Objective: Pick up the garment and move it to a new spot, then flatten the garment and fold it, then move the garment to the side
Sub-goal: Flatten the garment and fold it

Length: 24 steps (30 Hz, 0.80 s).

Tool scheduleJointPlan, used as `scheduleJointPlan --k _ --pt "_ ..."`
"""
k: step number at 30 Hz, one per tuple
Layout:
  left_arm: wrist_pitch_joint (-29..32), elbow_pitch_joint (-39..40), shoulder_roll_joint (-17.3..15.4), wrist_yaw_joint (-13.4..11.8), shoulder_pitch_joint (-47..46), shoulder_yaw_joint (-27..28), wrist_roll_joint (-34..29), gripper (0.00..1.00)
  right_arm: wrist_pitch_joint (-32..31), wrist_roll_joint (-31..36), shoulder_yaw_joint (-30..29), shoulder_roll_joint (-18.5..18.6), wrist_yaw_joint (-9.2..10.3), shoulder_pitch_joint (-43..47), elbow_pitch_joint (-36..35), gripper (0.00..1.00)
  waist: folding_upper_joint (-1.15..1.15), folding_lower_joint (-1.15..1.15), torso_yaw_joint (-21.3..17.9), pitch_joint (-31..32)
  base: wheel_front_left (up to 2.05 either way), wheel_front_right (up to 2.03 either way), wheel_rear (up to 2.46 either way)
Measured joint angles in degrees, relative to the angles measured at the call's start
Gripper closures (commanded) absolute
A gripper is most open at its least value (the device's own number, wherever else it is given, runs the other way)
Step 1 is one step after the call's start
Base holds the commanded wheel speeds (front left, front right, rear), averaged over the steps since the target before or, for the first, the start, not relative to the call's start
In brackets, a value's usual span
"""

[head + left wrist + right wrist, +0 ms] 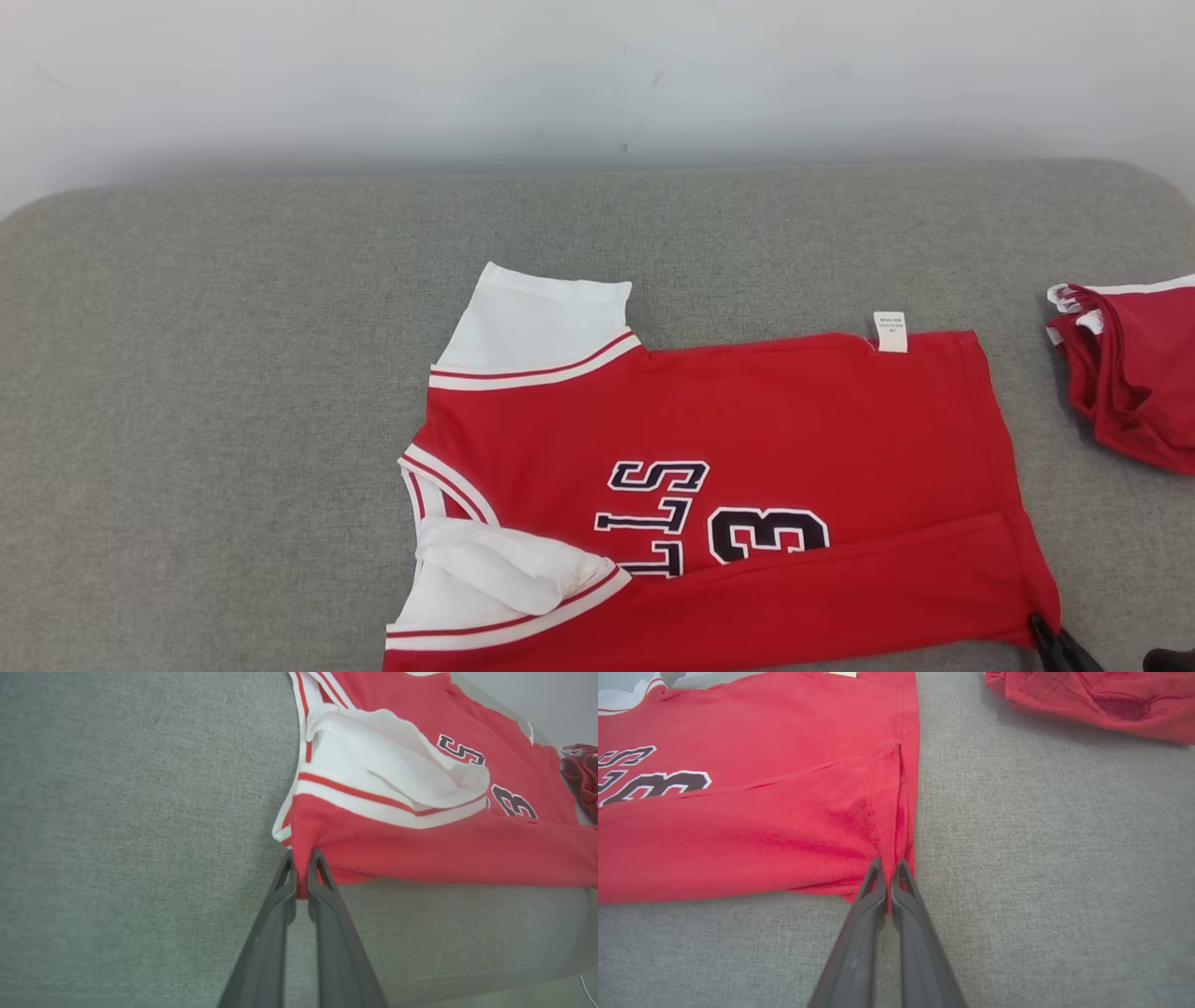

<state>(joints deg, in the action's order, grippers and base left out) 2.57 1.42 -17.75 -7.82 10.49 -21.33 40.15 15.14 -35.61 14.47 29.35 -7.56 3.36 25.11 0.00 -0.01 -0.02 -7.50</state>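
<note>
The garment (747,420), a red jersey with white sleeves and dark lettering, lies flat on the grey cloth-covered counter (233,373), centre to right. Collar end is left, hem is right. Its near long edge is doubled over toward the far side and covers the lower part of the print.

Left gripper (302,877): jaws closed on the red fold at the near left corner, beside the white sleeve.

Right gripper (888,882): jaws closed on the near right hem corner.

A white label (890,331) sticks out at the far edge. A red bundle (1134,373) lies further right, apart from the jersey.
</note>
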Motion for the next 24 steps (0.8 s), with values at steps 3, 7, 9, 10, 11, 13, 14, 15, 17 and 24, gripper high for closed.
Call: scheduleJointPlan --k 3,7,9,10,11,13,14,15,17,24 --pt "0.1 -1.4 -0.1 -0.3 0.0 -0.6 -0.8 1.0 0.0 0.9 0.3 -0.4 0.0 0.3 1.0 0.85 0.0 0.0 0.0 0.5 0.0 0.0 0.0" --pt "0.9 -3.0 -0.2 -0.2 -0.3 -1.4 -1.0 0.65 0.0 1.7 0.6 -0.5 0.0 0.2 1.8 0.0 0.0 0.0 0.1 1.0 0.0 0.0 0.0" --pt "0.8 -4.0 0.2 -0.3 -0.6 -1.0 -0.8 0.13 0.0 2.1 0.5 -0.5 0.0 0.1 2.0 0.0 0.0 0.0 0.1 1.4 0.0 0.0 0.0" --pt "0.7 -4.4 0.3 -0.3 -0.8 -1.0 -0.7 0.0 0.0 2.4 0.1 -0.5 0.0 0.1 1.9 0.0 0.0 0.0 0.1 1.6 0.0 0.0 0.0" --pt "0.8 -4.7 0.5 -0.2 -1.0 -1.0 -0.4 0.0 0.0 2.6 -0.4 -0.4 0.0 0.1 1.7 0.0 0.0 0.0 0.1 1.8 0.0 0.0 0.0" --pt "0.9 -4.9 0.7 -0.2 -1.1 -1.0 -0.2 0.0 0.0 3.3 -1.2 -0.3 0.0 0.2 0.7 0.0 0.0 0.01 0.0 2.1 0.0 0.0 0.0" --pt "1.0 -4.4 0.5 -0.6 -1.1 -0.5 -0.2 0.0 0.0 3.8 -2.4 -0.3 0.0 0.2 -1.0 0.0 0.0 0.01 -0.3 2.3 0.0 0.0 0.0" --pt "1.0 -3.9 0.4 -1.0 -1.1 0.1 0.2 0.0 0.0 4.3 -3.0 -0.4 0.0 0.2 -2.2 0.0 0.0 0.0 -0.4 2.4 0.0 0.0 0.0" --pt "0.6 -2.4 -0.3 -1.9 -1.1 1.5 0.8 0.0 0.0 5.5 -4.7 -0.6 0.0 0.3 -4.8 0.0 0.0 0.01 -0.7 2.5 0.0 0.0 0.0" --pt "2.9 3.3 -4.0 -2.4 -7.9 5.0 1.0 0.0 0.0 9.9 -7.6 -3.5 0.0 0.2 -11.3 0.0 0.0 0.01 -1.3 1.8 0.0 0.0 0.0"
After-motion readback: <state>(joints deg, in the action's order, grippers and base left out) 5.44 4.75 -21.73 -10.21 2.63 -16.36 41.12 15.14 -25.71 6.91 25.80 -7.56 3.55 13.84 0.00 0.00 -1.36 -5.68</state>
